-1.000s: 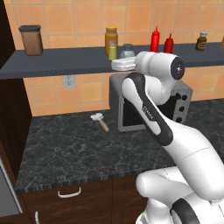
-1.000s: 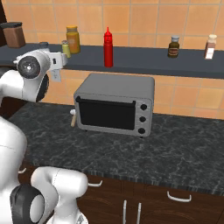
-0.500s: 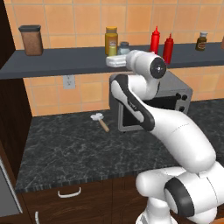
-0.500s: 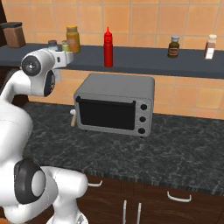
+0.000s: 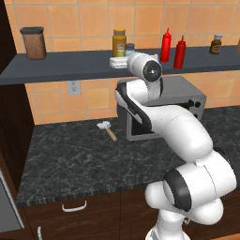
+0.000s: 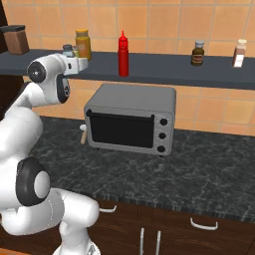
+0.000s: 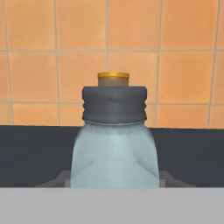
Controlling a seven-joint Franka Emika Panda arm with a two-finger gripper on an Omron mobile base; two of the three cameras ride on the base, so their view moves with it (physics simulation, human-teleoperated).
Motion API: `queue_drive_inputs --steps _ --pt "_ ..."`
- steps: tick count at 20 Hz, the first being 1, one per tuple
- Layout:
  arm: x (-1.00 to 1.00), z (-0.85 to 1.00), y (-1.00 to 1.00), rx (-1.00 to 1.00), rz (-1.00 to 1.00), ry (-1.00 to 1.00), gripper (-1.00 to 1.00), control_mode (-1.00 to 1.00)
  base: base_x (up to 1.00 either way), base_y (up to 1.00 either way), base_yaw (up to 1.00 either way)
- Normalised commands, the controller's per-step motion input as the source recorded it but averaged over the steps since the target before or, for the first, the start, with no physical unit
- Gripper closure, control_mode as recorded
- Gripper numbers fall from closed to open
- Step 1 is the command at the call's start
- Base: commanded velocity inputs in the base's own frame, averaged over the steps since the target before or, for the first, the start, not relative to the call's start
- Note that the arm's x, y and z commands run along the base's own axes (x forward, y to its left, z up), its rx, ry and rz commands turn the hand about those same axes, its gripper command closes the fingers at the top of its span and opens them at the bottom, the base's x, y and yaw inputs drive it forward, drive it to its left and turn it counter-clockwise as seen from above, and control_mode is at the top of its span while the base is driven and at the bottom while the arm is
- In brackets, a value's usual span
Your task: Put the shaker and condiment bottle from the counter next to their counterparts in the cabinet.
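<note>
Now the arm has swung up: the claw (image 5: pixel 119 62), which hung below and right of the amber jar (image 5: pixel 119 42) a second ago, sits at the cabinet (image 5: pixel 56 65) edge, closed on the shaker (image 7: pixel 113 144). Shaker hovers just before the jar; release likely next. Condiment bottle (image 5: pixel 179 52) already shelved.

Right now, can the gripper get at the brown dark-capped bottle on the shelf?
Probably not as things stand. The gripper is shut on the shaker at the shelf by the amber jar; the brown bottle stands far along, beyond the red squeeze bottle.
</note>
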Motion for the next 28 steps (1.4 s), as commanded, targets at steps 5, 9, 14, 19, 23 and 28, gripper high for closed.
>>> queue_drive_inputs --steps 5,9,14,19,23,28 --pt "0.26 -0.04 0.19 0.0 -0.1 0.01 1.0 -1.0 0.0 0.0 0.0" --pt "0.2 -0.05 0.12 0.0 -0.08 0.0 1.0 -1.0 0.0 0.0 0.0" --pt "0.2 0.0 0.0 0.01 -0.07 0.0 1.0 -1.0 0.0 0.0 0.0" --pt "0.07 -0.01 0.0 0.04 -0.03 0.04 1.0 -1.0 0.0 0.0 0.0" --pt "0.13 0.0 0.0 0.03 -0.01 0.02 1.0 -1.0 0.0 0.0 0.0" --pt "0.17 0.0 0.0 0.03 0.0 0.0 1.0 -1.0 0.0 0.0 0.0"
